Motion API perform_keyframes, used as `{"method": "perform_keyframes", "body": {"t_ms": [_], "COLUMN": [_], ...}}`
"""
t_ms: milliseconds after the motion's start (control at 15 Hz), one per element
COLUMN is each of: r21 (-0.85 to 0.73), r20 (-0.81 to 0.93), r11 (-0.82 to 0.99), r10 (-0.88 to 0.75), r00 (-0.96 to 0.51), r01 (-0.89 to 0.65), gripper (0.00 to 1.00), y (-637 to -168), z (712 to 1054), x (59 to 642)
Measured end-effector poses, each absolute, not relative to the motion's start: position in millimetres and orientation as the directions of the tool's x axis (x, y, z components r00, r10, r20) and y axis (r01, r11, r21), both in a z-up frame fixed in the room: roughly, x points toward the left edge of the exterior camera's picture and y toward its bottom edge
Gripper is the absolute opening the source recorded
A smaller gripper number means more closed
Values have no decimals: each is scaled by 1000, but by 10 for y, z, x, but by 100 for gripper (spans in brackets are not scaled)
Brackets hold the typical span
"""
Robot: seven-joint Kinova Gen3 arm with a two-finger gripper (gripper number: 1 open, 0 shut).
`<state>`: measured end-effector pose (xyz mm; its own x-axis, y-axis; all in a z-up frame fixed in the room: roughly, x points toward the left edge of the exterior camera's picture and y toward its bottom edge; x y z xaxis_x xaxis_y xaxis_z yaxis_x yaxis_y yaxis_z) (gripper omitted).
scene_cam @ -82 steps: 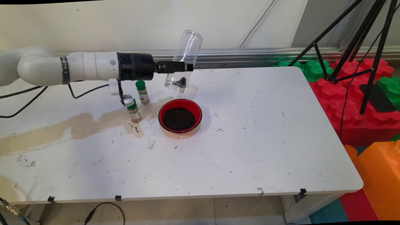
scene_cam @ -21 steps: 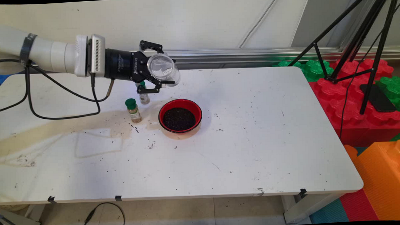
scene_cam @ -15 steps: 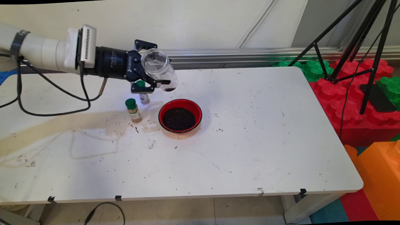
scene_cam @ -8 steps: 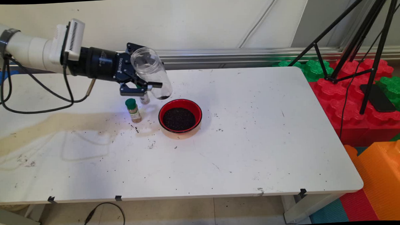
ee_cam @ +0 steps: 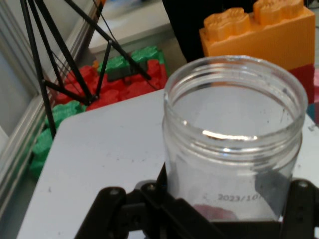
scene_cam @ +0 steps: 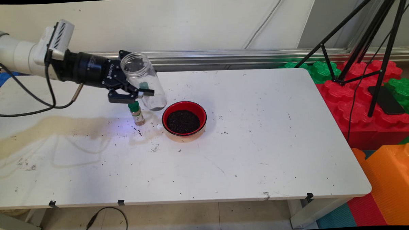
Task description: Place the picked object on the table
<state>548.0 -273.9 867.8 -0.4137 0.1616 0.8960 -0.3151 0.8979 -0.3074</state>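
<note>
My pincer is closed on a clear jar, one finger on each side of its body. I hold it off the tabletop, tilted only a little, mouth up and toward the wall. In the hand view the jar's open threaded rim stands right in front of my camera, and I see nothing inside it but a dark shape low in the glass, which I cannot make out.

Directly under my pincer stands a small spice bottle with a green cap. Its cap looks very close to my lower finger, and I cannot tell if they touch. Another green cap shows through the jar's glass, so a second bottle seems to stand behind it.

Just to the right of the jar's base sits a red bowl filled with dark grains. Specks of the same stuff lie scattered on the tabletop around it, and my arm's pale tan shadow runs off to the left.

My worries:
- If I come down here, my finger or the jar could knock the near bottle over.
- The jar's glass is smooth, so it could slip or twist in my grip if I swing.
- Its base could clip the bowl's rim and spill the grains.
</note>
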Motion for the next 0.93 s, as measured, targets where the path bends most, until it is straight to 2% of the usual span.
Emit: {"method": "perform_keyframes", "body": {"t_ms": [933], "r21": [-167], "r20": [910], "r11": [932], "r10": [20], "r00": [-415], "r01": [-321], "gripper": [0], "y": [-2388], "z": [8326], "x": [5798]}}
